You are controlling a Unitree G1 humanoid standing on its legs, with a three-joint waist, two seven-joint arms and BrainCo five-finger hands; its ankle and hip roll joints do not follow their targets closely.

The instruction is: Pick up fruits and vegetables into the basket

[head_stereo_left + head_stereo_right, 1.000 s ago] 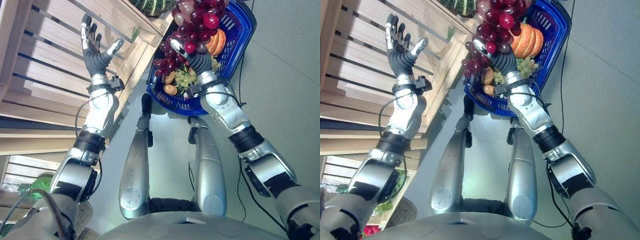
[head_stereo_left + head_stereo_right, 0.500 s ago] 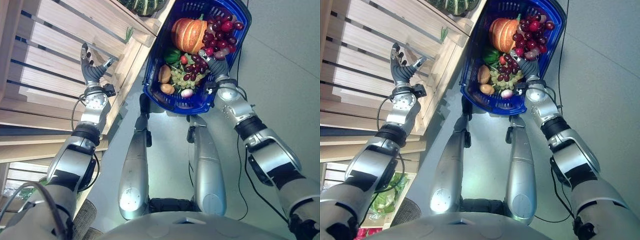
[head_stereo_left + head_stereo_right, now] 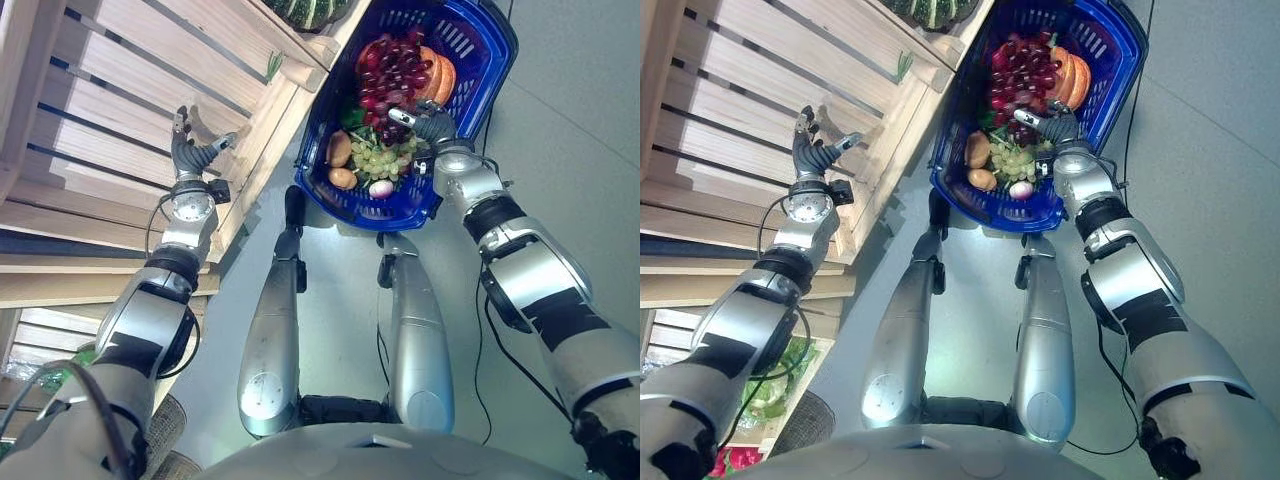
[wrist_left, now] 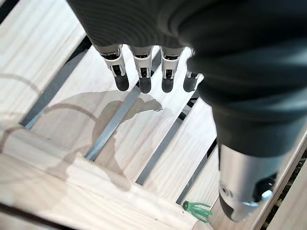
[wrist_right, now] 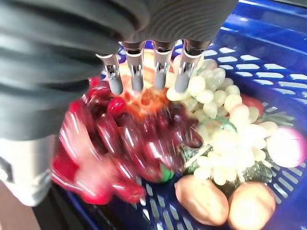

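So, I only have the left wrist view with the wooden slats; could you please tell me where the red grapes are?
Observer: The red grapes lie in the blue basket, by the pumpkin.
Operator: Is the right hand holding them?
Observer: It seems not; the right hand shows straight fingers above them in its wrist view.
Operator: Is anything else inside?
Observer: Green grapes lie next to the red ones.
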